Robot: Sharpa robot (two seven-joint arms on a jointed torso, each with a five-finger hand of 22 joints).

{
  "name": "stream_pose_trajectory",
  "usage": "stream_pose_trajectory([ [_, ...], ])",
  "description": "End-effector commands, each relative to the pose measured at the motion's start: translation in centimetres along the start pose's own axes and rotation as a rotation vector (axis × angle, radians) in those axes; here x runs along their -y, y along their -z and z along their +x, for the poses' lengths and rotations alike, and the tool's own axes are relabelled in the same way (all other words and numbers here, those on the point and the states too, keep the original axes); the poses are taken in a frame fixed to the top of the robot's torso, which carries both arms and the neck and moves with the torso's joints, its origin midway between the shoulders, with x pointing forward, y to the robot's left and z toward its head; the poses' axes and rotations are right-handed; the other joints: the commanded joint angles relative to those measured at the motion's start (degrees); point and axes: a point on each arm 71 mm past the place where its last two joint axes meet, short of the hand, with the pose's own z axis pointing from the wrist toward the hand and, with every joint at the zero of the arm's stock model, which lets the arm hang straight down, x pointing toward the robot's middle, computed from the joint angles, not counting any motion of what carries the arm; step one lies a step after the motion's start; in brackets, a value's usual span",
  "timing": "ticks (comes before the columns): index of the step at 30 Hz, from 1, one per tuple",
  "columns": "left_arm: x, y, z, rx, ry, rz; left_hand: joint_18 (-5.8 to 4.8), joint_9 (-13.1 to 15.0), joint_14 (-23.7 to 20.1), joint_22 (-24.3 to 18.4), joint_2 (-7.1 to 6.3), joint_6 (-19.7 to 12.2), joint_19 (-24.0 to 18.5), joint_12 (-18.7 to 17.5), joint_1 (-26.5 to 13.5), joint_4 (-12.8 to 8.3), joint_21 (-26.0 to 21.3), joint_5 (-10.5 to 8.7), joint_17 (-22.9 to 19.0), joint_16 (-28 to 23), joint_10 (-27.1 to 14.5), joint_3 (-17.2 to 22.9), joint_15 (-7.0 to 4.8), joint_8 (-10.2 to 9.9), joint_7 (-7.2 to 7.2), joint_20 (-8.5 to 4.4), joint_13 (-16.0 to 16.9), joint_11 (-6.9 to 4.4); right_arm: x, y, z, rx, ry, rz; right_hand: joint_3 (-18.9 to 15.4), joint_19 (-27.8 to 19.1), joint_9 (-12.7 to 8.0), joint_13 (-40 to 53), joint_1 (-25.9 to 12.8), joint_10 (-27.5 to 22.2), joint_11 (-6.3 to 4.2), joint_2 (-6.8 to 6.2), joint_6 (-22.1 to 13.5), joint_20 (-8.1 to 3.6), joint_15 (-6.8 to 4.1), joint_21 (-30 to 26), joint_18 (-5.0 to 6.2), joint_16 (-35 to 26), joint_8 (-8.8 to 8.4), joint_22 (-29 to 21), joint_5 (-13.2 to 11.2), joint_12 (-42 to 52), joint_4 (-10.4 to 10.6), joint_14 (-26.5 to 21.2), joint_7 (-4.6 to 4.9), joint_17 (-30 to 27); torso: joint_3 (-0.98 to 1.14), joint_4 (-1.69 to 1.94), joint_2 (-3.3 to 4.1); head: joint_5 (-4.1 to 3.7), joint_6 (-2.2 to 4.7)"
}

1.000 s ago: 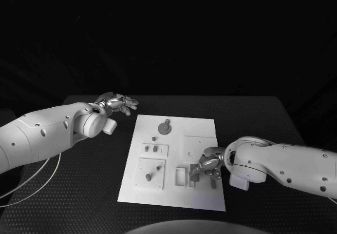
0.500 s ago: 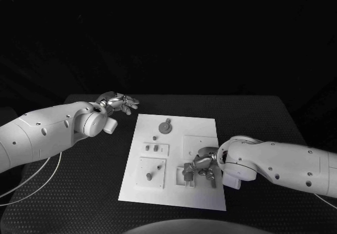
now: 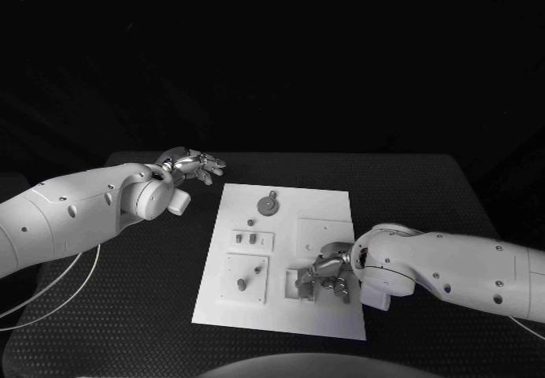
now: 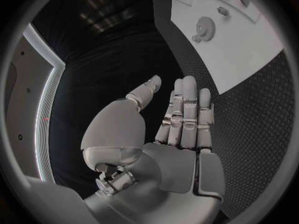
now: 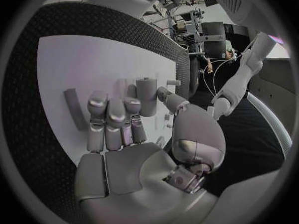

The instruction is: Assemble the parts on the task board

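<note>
Head view: the task board (image 3: 284,264) is seen lying flat at the middle of the black table (image 3: 420,197), its long sides running from twelve to six o'clock, with bare table left open along its nine o'clock and three o'clock edges. A round grey gear part (image 3: 267,206) is seen near the board's twelve o'clock end, small parts at its centre. The right hand (image 3: 327,272) is placed over the board's five o'clock corner, fingers curled down among the parts there; whether anything is pinched cannot be told. The left hand (image 3: 190,167) is held off the board, beyond its eleven o'clock corner, above bare table.

Left wrist view: the left hand (image 4: 181,122) is shown with fingers straight and pressed side by side, thumb apart, nothing held. The board's corner (image 4: 239,50) is seen well apart from it.

Right wrist view: the right hand (image 5: 118,124) is shown just above the white board (image 5: 69,59), its fingertips beside an upright grey cylinder part (image 5: 147,96).
</note>
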Motion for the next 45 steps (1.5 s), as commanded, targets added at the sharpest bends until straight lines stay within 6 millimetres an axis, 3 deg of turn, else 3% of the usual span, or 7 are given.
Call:
stream_pose_trajectory([
  [1,0.16,-0.05,0.3,-0.014,0.005,0.007,0.24,-0.1,0.0,-0.1,-0.07,0.0,-0.4,0.2,-0.5,0.4,0.2,-0.36,0.1,-0.3,-0.3,0.0,-0.26,0.3,0.28,-3.58,0.1,0.04,-0.09,-0.25,0.65,-0.021,0.006,-0.005,-0.4,-0.2,-0.1,0.1,-0.4,0.0,-0.2,-0.05,0.2,0.09,-0.19,0.2,3.33,-0.4,-0.18,0.0,0.0,-0.3,-0.1,-0.1,0.06,0.0,-0.01,-0.03,0.01,0.07,-0.05],
  [45,0.13,-0.04,0.11,-0.006,0.004,0.008,0.24,-0.1,0.1,-0.1,-0.01,0.0,-0.4,0.4,-0.5,0.5,0.2,-0.35,0.2,-0.3,-0.3,0.0,-0.28,0.4,0.31,-3.58,0.1,0.03,-0.79,-0.11,1.06,0.02,0.051,-0.038,-0.5,-0.4,-0.1,0.2,-1.1,-0.2,-0.24,-0.41,0.2,0.09,-0.24,0.3,3.33,-0.7,-0.14,-0.1,0.0,-0.4,0.0,-0.4,0.03,-0.1,-0.03,-0.02,-0.01,0.43,-0.03],
])
